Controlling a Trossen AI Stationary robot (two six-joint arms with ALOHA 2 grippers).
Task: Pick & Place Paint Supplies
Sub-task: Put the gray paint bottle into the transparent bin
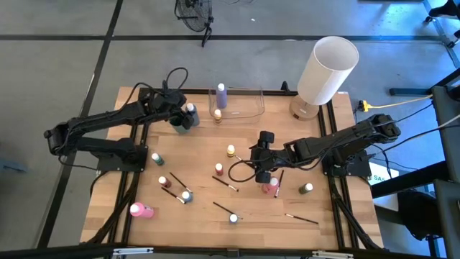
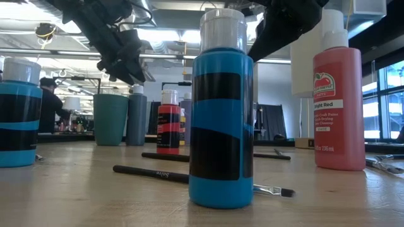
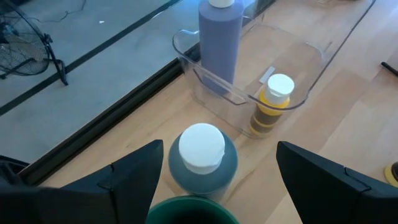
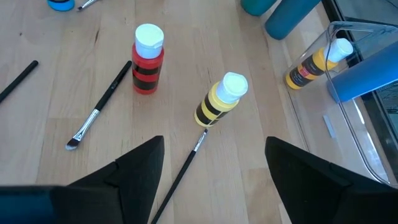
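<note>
Task is at an early stage, judging by the layout. The clear container (image 1: 241,103) sits at twelve o'clock on the table (image 1: 136,230), and two items stand inside it: a lilac bottle (image 1: 221,95) and a yellow bottle. The yellow bottle (image 1: 217,114) stands just inside its near wall, touching or nearly so; the left wrist view shows it within, not on the wood.

Everything else is still loose on the tabletop:
- grey-blue bottle (image 3: 202,158) and a green cup beside it at about eleven o'clock, right under the left gripper (image 1: 185,115)
- second yellow bottle (image 1: 231,151) and a red bottle (image 1: 218,170) near centre
- green bottle (image 1: 156,158) at nine o'clock, pink bottle (image 1: 141,210) on its side at seven o'clock
- another green bottle (image 1: 306,188) at four o'clock
- several paintbrushes (image 1: 225,184) scattered from centre towards six o'clock

Left gripper hovers over the grey-blue bottle, jaws spread wide to either side of its cap, nothing held.

Right gripper (image 1: 264,167) is just right of centre, above a pink bottle (image 1: 270,187), jaws apart and empty; its wrist view looks out on the red and yellow bottles.

A large white cylinder (image 1: 327,70) stands at one o'clock; contents not visible.

Judgement: two items placed, the bulk of the supplies left to move.
</note>
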